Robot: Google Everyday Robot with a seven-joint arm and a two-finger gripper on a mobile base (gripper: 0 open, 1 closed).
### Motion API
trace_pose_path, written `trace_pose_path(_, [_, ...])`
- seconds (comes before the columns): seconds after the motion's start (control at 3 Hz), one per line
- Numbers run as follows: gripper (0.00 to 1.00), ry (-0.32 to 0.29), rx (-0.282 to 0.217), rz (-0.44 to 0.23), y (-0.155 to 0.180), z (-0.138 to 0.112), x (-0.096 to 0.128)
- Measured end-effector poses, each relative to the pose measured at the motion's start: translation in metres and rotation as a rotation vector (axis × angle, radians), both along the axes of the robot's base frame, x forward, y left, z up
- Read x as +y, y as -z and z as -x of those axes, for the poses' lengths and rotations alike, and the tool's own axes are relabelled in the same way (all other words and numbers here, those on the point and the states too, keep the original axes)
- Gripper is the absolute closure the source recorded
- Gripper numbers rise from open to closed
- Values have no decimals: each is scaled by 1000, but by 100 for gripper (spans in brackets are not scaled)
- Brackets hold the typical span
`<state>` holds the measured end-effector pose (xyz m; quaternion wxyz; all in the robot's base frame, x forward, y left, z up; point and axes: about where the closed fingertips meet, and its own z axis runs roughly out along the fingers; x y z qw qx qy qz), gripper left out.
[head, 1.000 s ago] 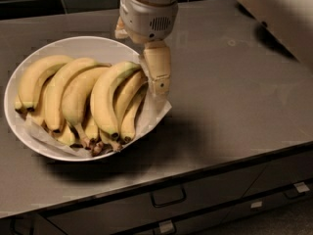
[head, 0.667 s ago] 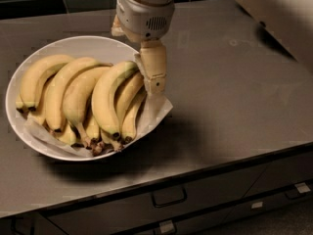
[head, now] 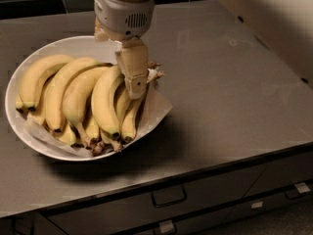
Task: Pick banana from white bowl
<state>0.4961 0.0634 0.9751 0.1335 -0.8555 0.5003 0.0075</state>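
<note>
The white bowl [head: 11,98] is wide, shallow and lined with white paper, and stands on the left of the counter. It holds several yellow bananas side by side. The banana [head: 104,101] is the thick curved one furthest right among the big ones, with a green-tinged upper end and a black tip at the lower end. My gripper [head: 135,88] reaches down from above into the right side of the bowl. It touches the banana's upper right side, over the slimmer bananas [head: 130,117] beneath.
Three other big bananas [head: 58,89] lie to the left in the bowl. The paper lining [head: 159,106] sticks out over the bowl's right rim. The grey counter [head: 230,92] runs to the right. Drawers with handles [head: 168,197] sit below its front edge. A dark tiled wall is behind.
My gripper has moved a little to the left, further over the bowl and against the banana. The bananas and bowl have not moved.
</note>
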Motion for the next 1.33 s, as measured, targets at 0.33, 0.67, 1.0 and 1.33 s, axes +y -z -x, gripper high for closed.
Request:
trace_pose_path(0.33, [11, -20, 4, 22, -9, 9, 13])
trace_pose_path(0.67, [20, -18, -2, 26, -15, 11, 14])
trace_pose_path(1.0, [23, 6, -5, 26, -18, 9, 6])
trace_pose_path(1.33, [32, 42, 9, 15, -15, 4, -12])
